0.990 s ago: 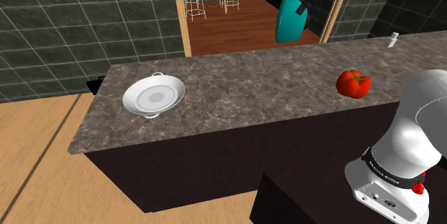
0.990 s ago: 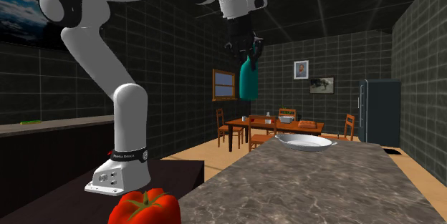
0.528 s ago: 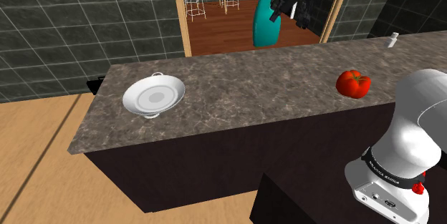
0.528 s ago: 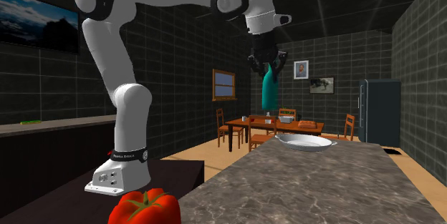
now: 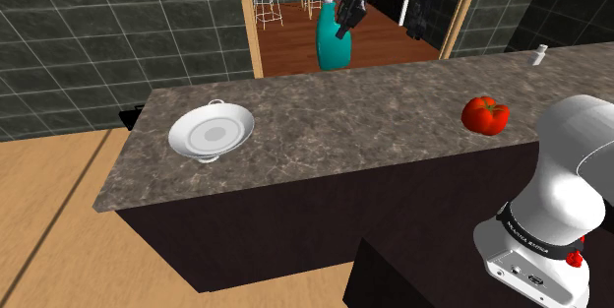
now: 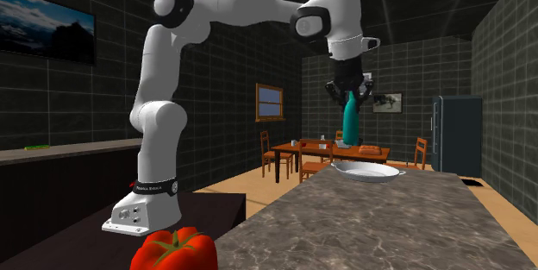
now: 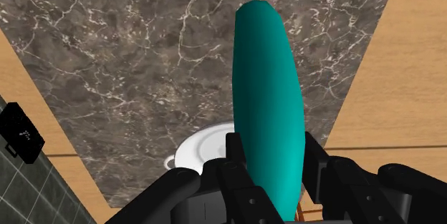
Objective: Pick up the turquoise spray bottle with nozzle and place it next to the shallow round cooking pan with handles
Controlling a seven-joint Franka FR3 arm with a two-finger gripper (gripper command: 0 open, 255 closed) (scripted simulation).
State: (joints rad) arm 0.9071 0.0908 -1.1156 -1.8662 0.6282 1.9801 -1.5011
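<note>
Leftward across the shoulder view is where the arm has carried the turquoise spray bottle point(image 5: 333, 47) over the last second, from the doorway's right post to about its middle, nearer the pan's end of the counter. The black gripper point(image 5: 343, 11) clamps the bottle's upper part, both fingers point(image 7: 233, 151) pressed against its sides. The bottle hangs roughly upright in the air, clear of the dark marbled countertop point(image 5: 344, 124).

Along the gripper, the bottle's smooth body point(image 7: 266, 108) runs out over the stone, with the edge of the white shallow pan point(image 7: 201, 147) showing just beside it. From the second exterior view the bottle point(image 6: 349, 122) hangs above the pan point(image 6: 367, 172), well apart from it. A red tomato point(image 5: 485, 115) sits on the counter far from the pan point(image 5: 210, 134), toward the shoulder view's right.
</note>
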